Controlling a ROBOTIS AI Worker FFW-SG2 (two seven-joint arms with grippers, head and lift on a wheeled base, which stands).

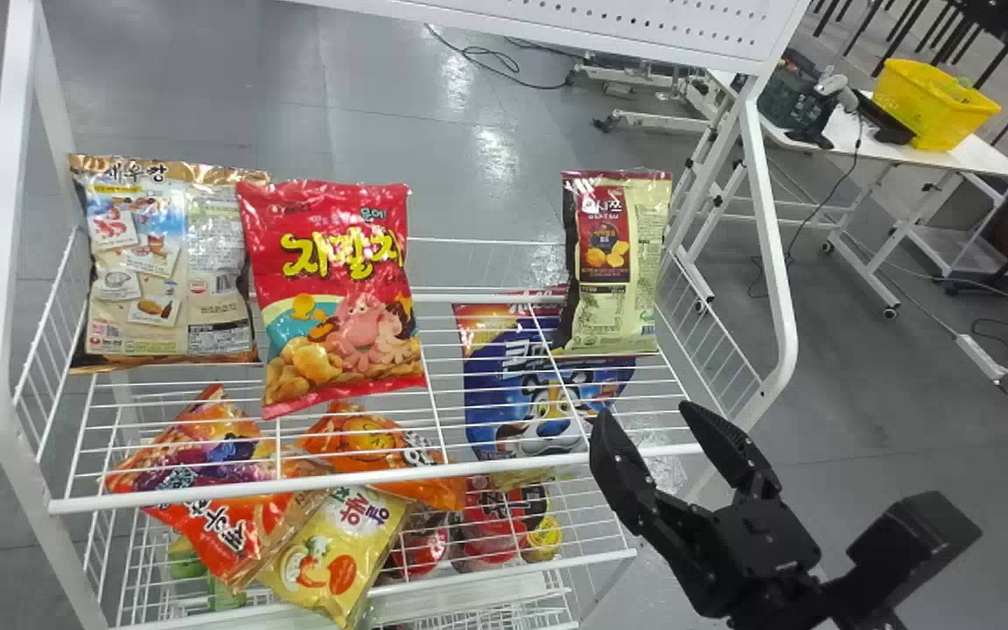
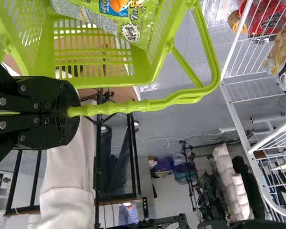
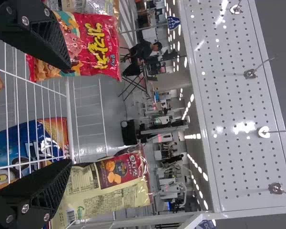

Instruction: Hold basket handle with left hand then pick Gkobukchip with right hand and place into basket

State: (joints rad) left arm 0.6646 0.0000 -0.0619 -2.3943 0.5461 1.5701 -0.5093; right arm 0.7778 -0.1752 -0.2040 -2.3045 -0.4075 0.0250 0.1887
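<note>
My right gripper [image 1: 641, 415] stands open by the rack's front right edge, below and in front of the cream-and-maroon snack bag [image 1: 631, 302]. Between the spread fingers of the right gripper [image 3: 66, 116] in its wrist view lies no bag; the cream bag [image 3: 112, 179] and the red bag [image 3: 97, 45] are beyond them. My left gripper [image 2: 69, 112] is shut on the handle [image 2: 133, 106] of the green basket [image 2: 155, 59], which holds a green snack bag [image 2: 140, 24]. Which bag is the Gkobukchip, I cannot tell.
Upright on the white wire rack [image 1: 338, 486] are a red bag [image 1: 342, 297] and a beige bag [image 1: 167, 262] at left. A blue bag [image 1: 539, 385] and an orange bag [image 1: 224, 481] lie lower. A pale sleeve [image 2: 69, 176] shows behind my left gripper.
</note>
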